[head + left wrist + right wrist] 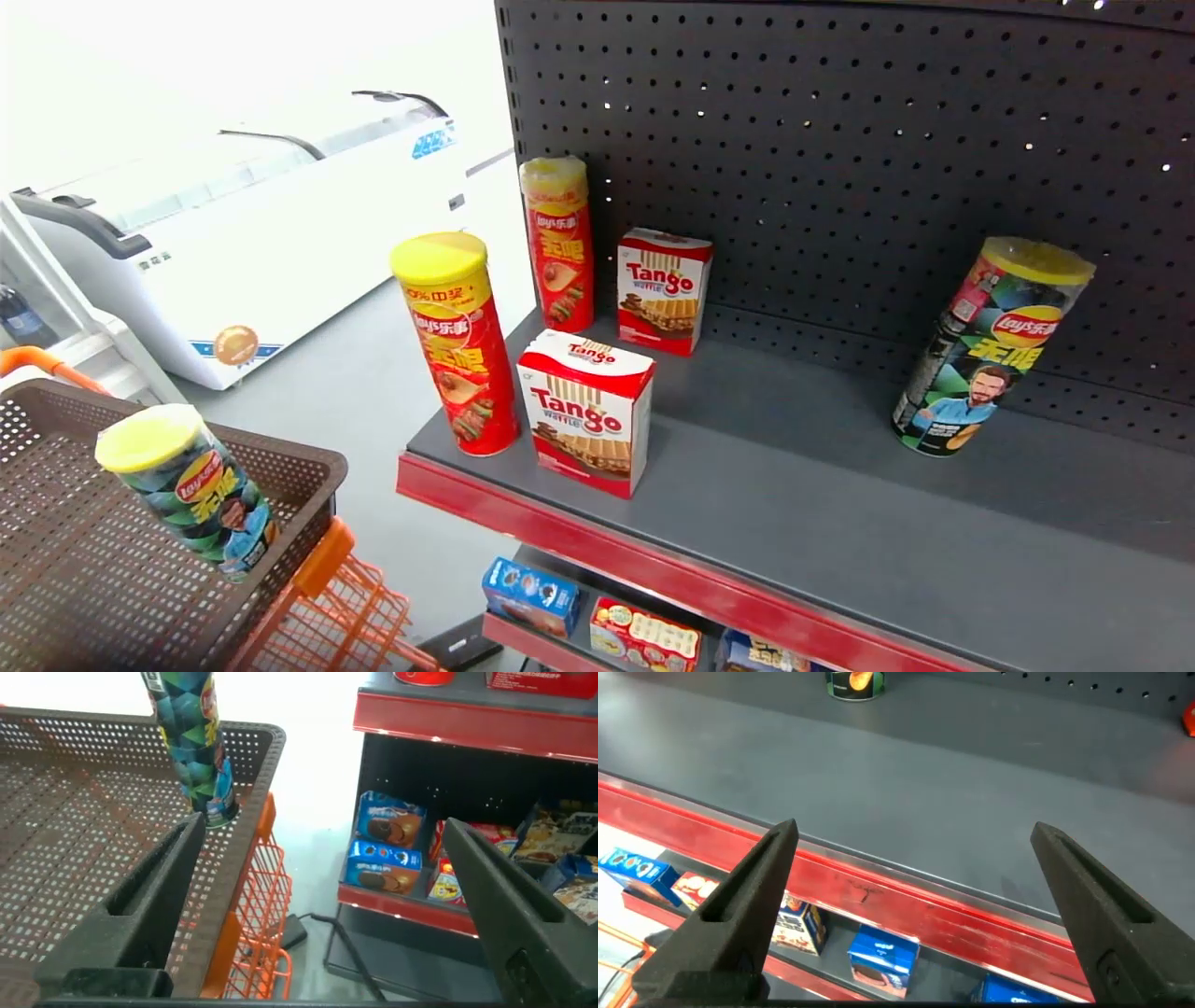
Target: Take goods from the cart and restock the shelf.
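A green-and-blue chip can (191,490) with a yellow lid stands upright in the cart's brown basket (308,467), near its right rim. In the left wrist view my left gripper (322,829) is open and empty, low beside the basket (84,812), with that can (196,747) a little ahead of its fingers. My right gripper (915,833) is open and empty over the red front edge (906,882) of the grey shelf (794,485). A matching can (990,350) stands at the shelf's back right, and its base (854,683) shows in the right wrist view.
Two red chip cans (457,345) (558,245) and two wafer boxes (586,411) (663,291) stand on the shelf's left part. Blue cookie boxes (530,595) (383,854) and other packs fill the lower shelf. A white freezer (261,224) stands behind the cart.
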Available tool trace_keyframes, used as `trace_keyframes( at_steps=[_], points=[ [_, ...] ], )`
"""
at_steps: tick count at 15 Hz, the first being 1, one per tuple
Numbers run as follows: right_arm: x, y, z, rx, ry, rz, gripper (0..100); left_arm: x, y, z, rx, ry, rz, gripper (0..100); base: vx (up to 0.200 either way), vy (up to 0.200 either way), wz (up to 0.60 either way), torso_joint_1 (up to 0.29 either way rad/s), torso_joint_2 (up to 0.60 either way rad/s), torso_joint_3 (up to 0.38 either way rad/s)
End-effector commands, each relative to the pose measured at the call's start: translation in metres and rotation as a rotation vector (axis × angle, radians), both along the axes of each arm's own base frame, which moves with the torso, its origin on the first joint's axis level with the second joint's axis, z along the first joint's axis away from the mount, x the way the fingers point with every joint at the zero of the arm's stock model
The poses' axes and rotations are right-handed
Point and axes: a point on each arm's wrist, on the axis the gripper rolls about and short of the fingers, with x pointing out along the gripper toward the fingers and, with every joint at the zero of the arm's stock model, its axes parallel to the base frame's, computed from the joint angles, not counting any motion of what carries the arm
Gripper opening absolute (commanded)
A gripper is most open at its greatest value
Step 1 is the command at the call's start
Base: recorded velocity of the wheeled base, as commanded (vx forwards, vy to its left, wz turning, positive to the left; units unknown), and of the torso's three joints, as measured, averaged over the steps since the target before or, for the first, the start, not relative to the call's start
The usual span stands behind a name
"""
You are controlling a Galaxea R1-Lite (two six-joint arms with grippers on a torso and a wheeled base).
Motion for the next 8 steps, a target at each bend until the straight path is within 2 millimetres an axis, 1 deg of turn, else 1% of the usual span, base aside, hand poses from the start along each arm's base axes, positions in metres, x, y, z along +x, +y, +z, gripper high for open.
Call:
trace_keyframes(
  at_steps=[1, 2, 3, 4, 5, 7, 8],
  points=[
    [0.0, 0.0, 0.0, 0.0, 0.001, 0.0, 100, 0.001, 0.0, 0.027, 0.037, 0.005, 0.004, 100, 0.0, 0.0, 0.0, 0.0, 0.0, 0.0],
    [0.0, 0.0, 0.0, 0.0, 0.001, 0.0, 100, 0.008, 0.0, 0.051, 0.051, 0.026, 0.024, 100, 0.0, 0.0, 0.0, 0.0, 0.0, 0.0],
    [0.0, 0.0, 0.0, 0.0, 0.001, 0.0, 100, 0.022, 0.002, 0.091, 0.057, 0.038, 0.091, 100, 0.0, 0.0, 0.0, 0.0, 0.0, 0.0],
    [0.0, 0.0, 0.0, 0.0, 0.001, 0.0, 100, 0.028, 0.003, 0.103, 0.059, 0.045, 0.122, 100, 0.0, 0.0, 0.0, 0.0, 0.0, 0.0],
    [0.0, 0.0, 0.0, 0.0, 0.001, 0.0, 100, 0.035, 0.003, 0.108, 0.058, 0.074, 0.14, 100, 0.0, 0.0, 0.0, 0.0, 0.0, 0.0],
    [0.0, 0.0, 0.0, 0.0, 0.001, 0.0, 100, 0.059, 0.008, 0.114, 0.023, 0.186, 0.264, 100, 0.0, 0.0, 0.0, 0.0, 0.0, 0.0],
    [0.0, 0.0, 0.0, 0.0, 0.001, 0.0, 100, 0.067, 0.01, 0.11, 0.02, 0.241, 0.249, 100, 0.0, 0.0, 0.0, 0.0, 0.0, 0.0]
  ],
)
